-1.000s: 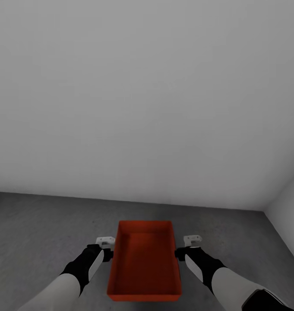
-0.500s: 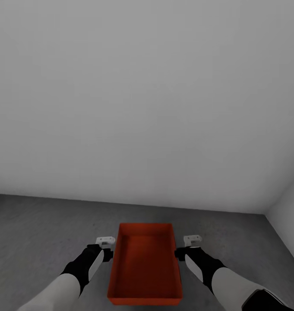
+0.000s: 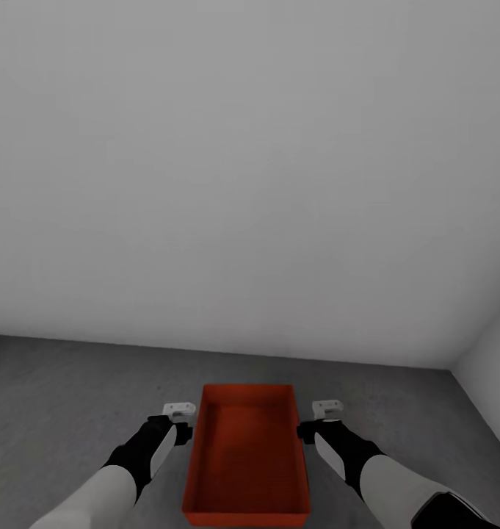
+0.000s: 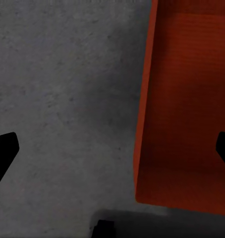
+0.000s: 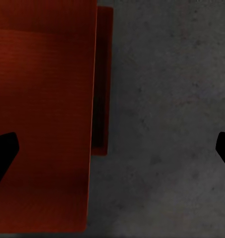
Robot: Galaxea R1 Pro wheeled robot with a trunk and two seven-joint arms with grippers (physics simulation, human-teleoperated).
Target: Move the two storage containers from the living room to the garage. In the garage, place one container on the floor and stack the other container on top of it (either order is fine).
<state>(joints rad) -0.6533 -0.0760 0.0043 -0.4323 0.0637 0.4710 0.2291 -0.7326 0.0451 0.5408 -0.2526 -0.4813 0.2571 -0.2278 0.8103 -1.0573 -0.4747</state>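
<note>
An orange-red storage container (image 3: 246,448) sits low on the dark grey concrete floor (image 3: 59,389) of the garage, between my two arms. In the right wrist view its floor (image 5: 43,99) lies above a darker red strip, the rim of a second container (image 5: 105,74) under it and slightly offset. My left gripper (image 3: 182,420) is open, one fingertip over the concrete and the other over the container's inside (image 4: 187,99). My right gripper (image 3: 319,419) is open the same way across the opposite long wall. Neither gripper's fingers touch the bin.
A plain grey-white wall (image 3: 250,184) rises close ahead, past the container's far end. A second wall (image 3: 492,367) meets it in a corner at the right. Bare concrete spreads out to the left of the bins.
The floor line and the container have slid slightly lower in the head view while my arms keep their place in the picture, so the camera moved. Both grippers stay open.
</note>
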